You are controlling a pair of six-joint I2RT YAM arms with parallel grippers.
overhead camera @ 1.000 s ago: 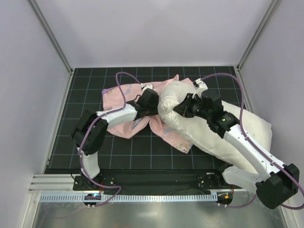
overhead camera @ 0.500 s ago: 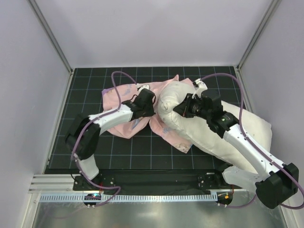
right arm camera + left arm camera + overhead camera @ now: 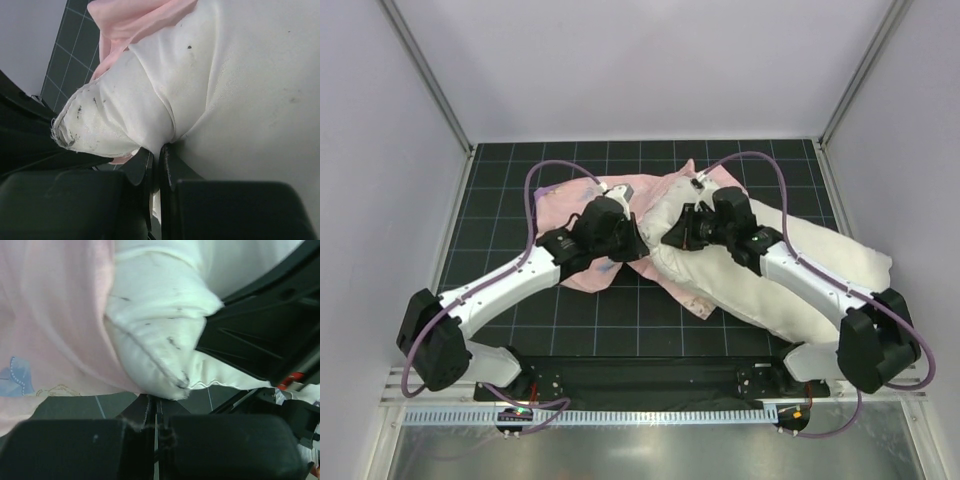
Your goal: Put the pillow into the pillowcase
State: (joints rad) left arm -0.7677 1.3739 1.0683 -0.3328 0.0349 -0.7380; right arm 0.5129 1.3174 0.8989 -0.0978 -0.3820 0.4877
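The white pillow (image 3: 800, 270) lies slantwise on the right half of the mat, its left end bunched up. The pink pillowcase (image 3: 620, 190) lies crumpled to its left, and part of it runs under the pillow's near edge. My right gripper (image 3: 672, 238) is shut on a fold of pillow fabric (image 3: 250, 90) near its left corner, its fingertips (image 3: 160, 150) pinching the cloth. My left gripper (image 3: 632, 243) sits right next to it. Its jaws (image 3: 154, 402) are closed at the pillowcase's edge (image 3: 55, 330), just under the pillow corner (image 3: 155, 340).
A black gridded mat (image 3: 520, 300) covers the table, with white walls and metal posts (image 3: 430, 90) around it. Purple cables (image 3: 535, 185) arch over both arms. The right gripper's black body (image 3: 260, 335) is close to the left gripper.
The left arm's elbow has swung down and left, and its gripper has risen and come slightly nearer. The right gripper has moved left with the pillow's end, closer to the left gripper.
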